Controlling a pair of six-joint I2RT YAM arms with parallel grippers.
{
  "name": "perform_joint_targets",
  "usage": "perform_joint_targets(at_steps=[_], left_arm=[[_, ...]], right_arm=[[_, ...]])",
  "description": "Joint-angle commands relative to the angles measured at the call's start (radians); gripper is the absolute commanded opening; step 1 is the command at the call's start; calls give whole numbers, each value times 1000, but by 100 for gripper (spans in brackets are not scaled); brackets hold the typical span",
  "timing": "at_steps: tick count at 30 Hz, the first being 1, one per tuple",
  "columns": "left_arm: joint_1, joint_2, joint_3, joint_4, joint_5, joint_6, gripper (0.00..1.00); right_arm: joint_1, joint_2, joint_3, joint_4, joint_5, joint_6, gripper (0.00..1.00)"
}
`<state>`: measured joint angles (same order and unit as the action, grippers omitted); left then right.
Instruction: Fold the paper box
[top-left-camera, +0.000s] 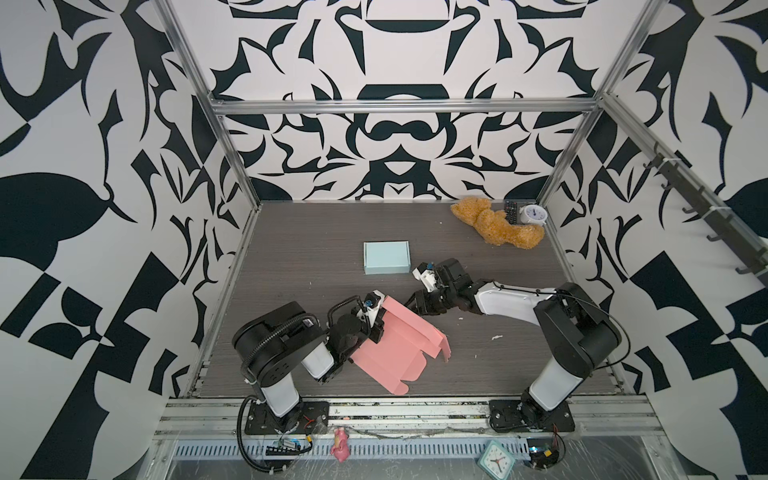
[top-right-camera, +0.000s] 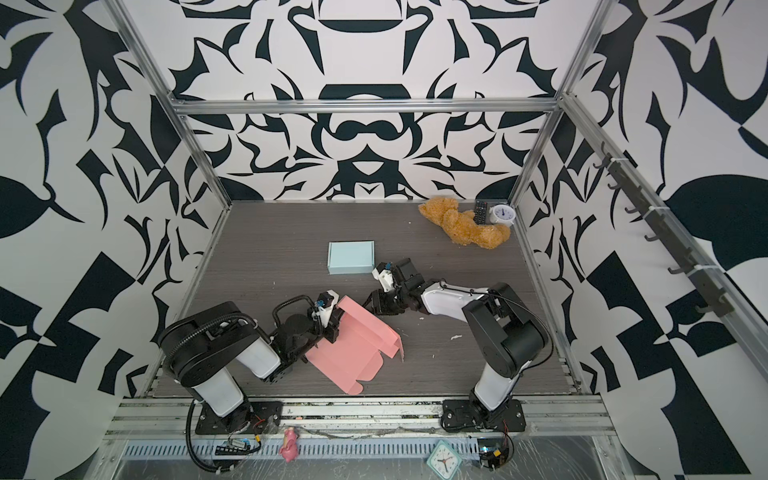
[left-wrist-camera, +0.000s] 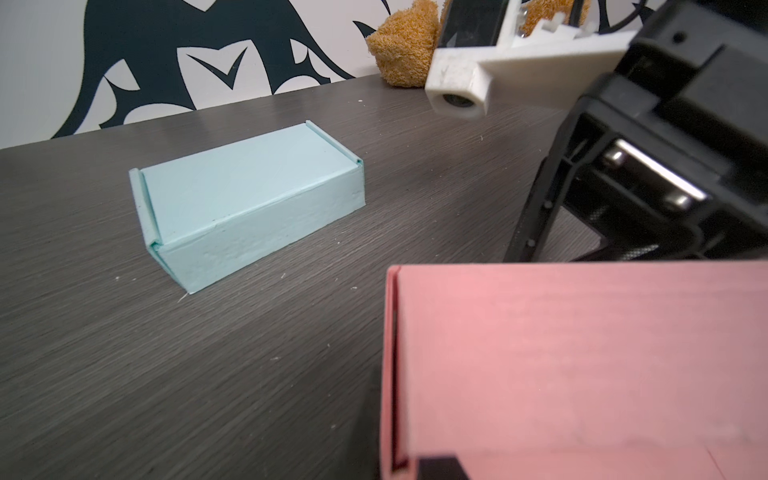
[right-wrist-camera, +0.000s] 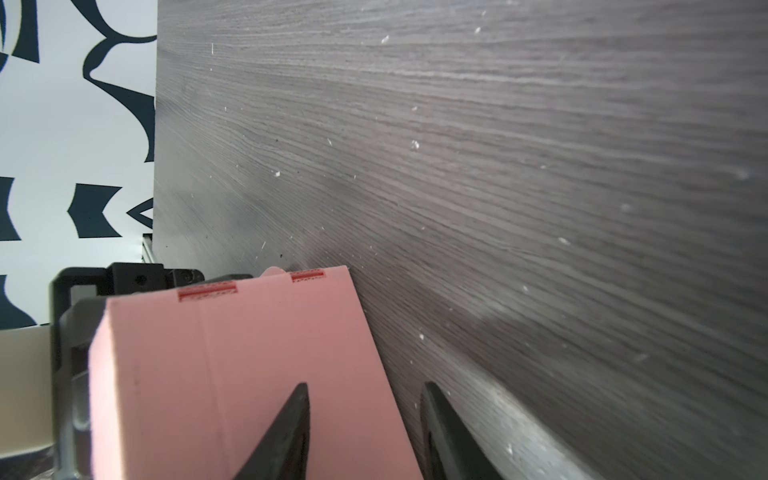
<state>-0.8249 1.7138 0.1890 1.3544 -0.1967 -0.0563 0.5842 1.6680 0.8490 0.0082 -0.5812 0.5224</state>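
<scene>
**Pink box pinched on the left, straddled on the right**

In both top views I see the pink paper box (top-left-camera: 399, 353) (top-right-camera: 353, 353) half-formed on the table (top-left-camera: 291, 299), forward of centre and just ahead of the left arm. One long wall stands up and runs on a diagonal from far-left to near-right. The flat panels and tabs fan out toward the front edge, and the end flap at the near-right curls upward. The left gripper (top-left-camera: 376, 330) (top-right-camera: 332, 330) is pressed together on the far-left end of the box. The right gripper (top-left-camera: 412, 305) (top-right-camera: 372, 305) sits at the raised wall's far corner. A closed light blue box (top-left-camera: 386, 257) lies well apart behind, with its long side running left to right.

From the left wrist, the pink paper box (left-wrist-camera: 582, 365) shows as one broad panel with a dark fingertip (left-wrist-camera: 436, 469) against it. The light blue box (left-wrist-camera: 249, 203) is beyond.

From the right wrist, the fingers (right-wrist-camera: 291, 436) are spread and the pink wall's edge runs up between them. I cannot tell from here whether either pad touches the paper.
</scene>
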Motion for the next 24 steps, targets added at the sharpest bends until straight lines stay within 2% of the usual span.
perform_joint_targets(at_steps=[1,6,9,11,14,19,24], left_arm=[[-3,-12,-7,2,9,-1,10],[-5,-46,-20,-5,3,-11,9],[-5,-108,-20,-77,-17,-32,8],[-9,-169,-4,-181,-48,-49,8],[-13,-293,61,-440,-89,-102,8],[-17,-430,163,-788,-139,-208,8],[-17,-486,248,-999,-161,-272,8]], right_arm=[[6,-70,32,-36,38,-33,45],[2,-187,46,-146,138,-79,47],[4,-307,66,-254,233,-115,47],[12,-388,76,-324,292,-138,47],[47,-500,92,-428,386,-171,44],[132,-624,110,-525,531,-204,39],[221,-675,141,-571,646,-240,24]])
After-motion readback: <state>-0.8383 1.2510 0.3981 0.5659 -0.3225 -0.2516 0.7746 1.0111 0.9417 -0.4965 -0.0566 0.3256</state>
